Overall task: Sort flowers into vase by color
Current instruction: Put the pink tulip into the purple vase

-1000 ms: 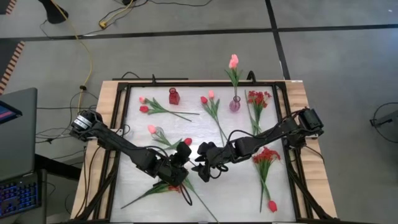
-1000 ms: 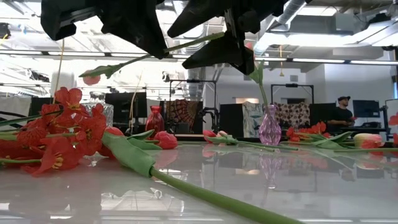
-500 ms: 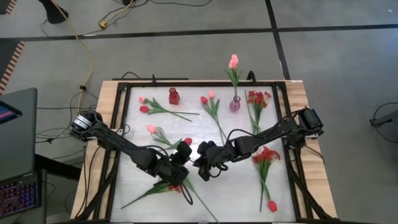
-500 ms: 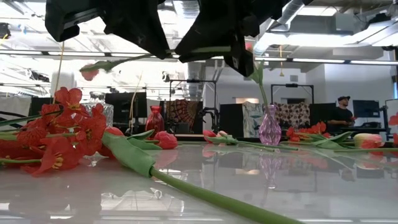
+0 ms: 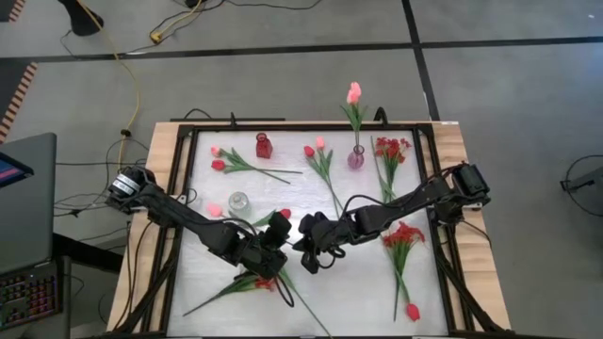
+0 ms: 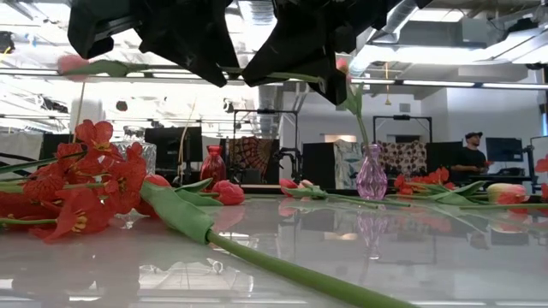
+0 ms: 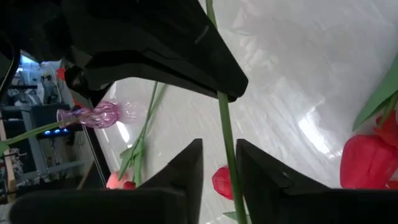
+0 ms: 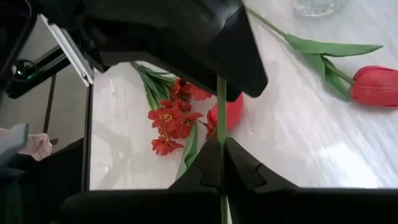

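Pinching thin green tulip stem [image 8: 221,99], right gripper [image 8: 221,144] jaws clenched, left gripper [image 7: 219,163] jaws released

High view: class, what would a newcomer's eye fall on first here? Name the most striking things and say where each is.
The two dark arms meet over the middle of the table: the right claw is shut on the green stem of a pink tulip, and the left claw stands open around the same stem. Next comes the purple vase at the far edge, holding a second pink flower, and the red spray lying by the right arm.
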